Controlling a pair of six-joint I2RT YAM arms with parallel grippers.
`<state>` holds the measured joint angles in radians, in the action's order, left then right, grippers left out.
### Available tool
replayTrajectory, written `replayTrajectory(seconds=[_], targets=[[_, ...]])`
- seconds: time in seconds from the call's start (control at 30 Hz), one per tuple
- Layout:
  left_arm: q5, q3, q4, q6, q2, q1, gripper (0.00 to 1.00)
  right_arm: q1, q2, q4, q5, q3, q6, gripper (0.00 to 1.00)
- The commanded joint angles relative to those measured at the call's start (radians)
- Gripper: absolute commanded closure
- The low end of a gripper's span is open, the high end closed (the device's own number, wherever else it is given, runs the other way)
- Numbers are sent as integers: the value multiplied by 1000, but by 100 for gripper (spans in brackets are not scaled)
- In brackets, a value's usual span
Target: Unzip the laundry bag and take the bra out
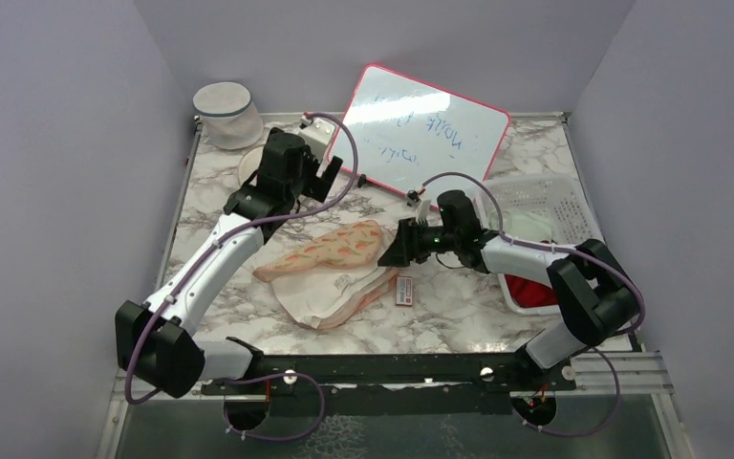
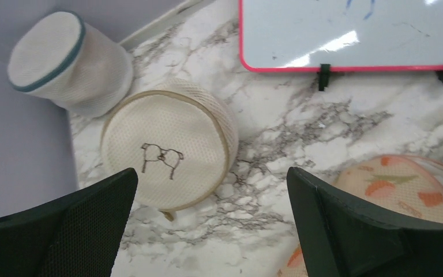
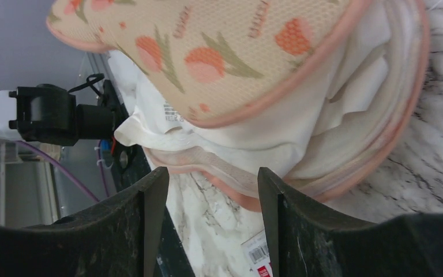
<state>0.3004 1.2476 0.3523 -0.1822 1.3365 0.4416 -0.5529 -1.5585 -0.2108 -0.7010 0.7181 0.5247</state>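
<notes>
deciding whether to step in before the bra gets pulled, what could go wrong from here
1. The right gripper is open at the edge where the bra lies against the laundry bag and white fabric; closing there may pinch mesh along with the bra.
2. The left gripper hangs open over the round disc, so nothing pins the bag; a pull may drag everything.
3. The barcoded tag beside the bag could get swept aside.

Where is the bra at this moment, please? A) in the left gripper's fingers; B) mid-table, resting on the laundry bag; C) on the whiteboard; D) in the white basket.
B: the top view shows the bra lying across the laundry bag in the middle of the table.
</notes>
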Motion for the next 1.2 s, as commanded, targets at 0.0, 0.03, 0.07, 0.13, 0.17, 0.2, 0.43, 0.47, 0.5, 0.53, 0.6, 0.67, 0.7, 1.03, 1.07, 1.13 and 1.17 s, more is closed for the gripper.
replayTrajectory(seconds=[0.0,0.03,0.07,0.13,0.17,0.2,0.43,0.47,0.5,0.53,0.6,0.67,0.7,1.03,1.07,1.13,1.17], targets=[[-219,-178,-194,17,-120,-3,1,-43,-40,16,-46,57,68,42],[-231,-189,-194,27,-125,-3,1,-50,-43,15,-41,56,89,41],[-238,-197,-194,40,-127,-2,1,-54,-36,13,-24,47,113,41],[-256,-218,-207,71,-127,-3,1,-60,5,-6,21,3,161,41],[-280,-217,-209,70,-121,-3,1,-61,30,-22,30,-23,174,40],[-291,-210,-204,67,-115,-3,1,-62,53,-23,38,-46,180,40],[-334,-202,-196,85,-117,-3,1,-100,104,64,33,-138,118,37],[-347,-203,-198,90,-116,-3,1,-115,98,63,32,-146,113,37],[-357,-202,-199,95,-114,-2,1,-136,95,54,36,-150,112,37],[-363,-202,-200,98,-110,-3,1,-159,88,43,46,-153,113,36],[-374,-200,-196,101,-100,-2,1,-206,71,28,85,-145,117,33],[-383,-197,-191,102,-93,-3,1,-239,46,56,181,-131,129,30],[-386,-197,-191,101,-90,-3,1,-246,37,68,218,-130,133,29],[-397,-203,-197,110,-83,-1,1,-124,124,166,570,-202,42,3],[-399,-202,-197,112,-82,-1,1,-97,135,169,569,-207,29,2],[-401,-200,-194,113,-83,-1,1,-59,148,197,559,-194,16,2],[-402,-198,-192,114,-82,-1,1,-54,158,211,554,-182,13,3]])
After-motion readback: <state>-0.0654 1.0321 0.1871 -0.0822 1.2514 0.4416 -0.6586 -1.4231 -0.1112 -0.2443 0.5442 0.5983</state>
